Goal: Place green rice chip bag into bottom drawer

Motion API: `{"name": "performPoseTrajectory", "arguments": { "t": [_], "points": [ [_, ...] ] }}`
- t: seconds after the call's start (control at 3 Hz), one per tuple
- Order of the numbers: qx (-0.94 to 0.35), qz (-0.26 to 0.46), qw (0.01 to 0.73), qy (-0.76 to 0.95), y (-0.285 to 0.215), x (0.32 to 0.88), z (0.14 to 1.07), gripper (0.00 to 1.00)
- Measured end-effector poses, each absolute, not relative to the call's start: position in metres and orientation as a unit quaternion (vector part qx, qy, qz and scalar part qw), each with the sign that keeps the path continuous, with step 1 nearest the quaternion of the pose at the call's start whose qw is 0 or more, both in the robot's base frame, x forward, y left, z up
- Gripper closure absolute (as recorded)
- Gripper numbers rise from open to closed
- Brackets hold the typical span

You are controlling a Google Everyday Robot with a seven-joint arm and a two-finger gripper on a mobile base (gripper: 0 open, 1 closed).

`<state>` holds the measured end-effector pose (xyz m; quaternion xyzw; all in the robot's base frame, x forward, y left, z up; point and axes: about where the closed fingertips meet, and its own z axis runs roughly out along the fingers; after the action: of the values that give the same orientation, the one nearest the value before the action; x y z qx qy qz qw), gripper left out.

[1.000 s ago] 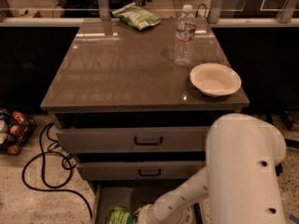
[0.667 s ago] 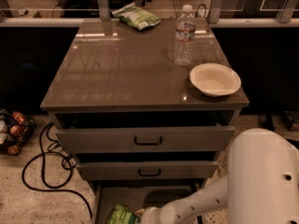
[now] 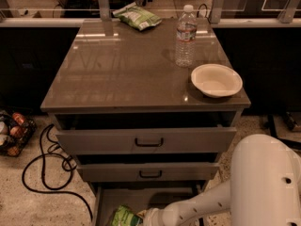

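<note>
The green rice chip bag [image 3: 123, 216] lies in the open bottom drawer [image 3: 109, 199] at the lower edge of the camera view, near the drawer's left side. My white arm reaches in from the lower right, and the gripper [image 3: 144, 219] is at the bag's right edge, mostly cut off by the frame's bottom edge. The bag's lower part is out of view.
Two upper drawers with black handles [image 3: 149, 142] stand slightly open above. On the cabinet top [image 3: 127, 69] are a paler green-and-white bag [image 3: 138, 16], a water bottle [image 3: 186, 36] and a white bowl [image 3: 216, 80]. A black cable [image 3: 44, 166] and a basket [image 3: 11, 133] lie on the floor at left.
My arm has shifted right and lower, its large white body now at the lower right. The gripper stays at the green bag in the bottom drawer.
</note>
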<state>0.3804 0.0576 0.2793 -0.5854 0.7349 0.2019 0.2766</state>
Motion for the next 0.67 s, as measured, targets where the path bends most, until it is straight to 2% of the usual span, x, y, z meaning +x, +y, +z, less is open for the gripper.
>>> {"name": "performPoseTrajectory", "arguments": {
  "t": [0.67],
  "points": [
    [-0.558, 0.218, 0.256, 0.759, 0.042, 0.382, 0.231, 0.97]
  ]
}}
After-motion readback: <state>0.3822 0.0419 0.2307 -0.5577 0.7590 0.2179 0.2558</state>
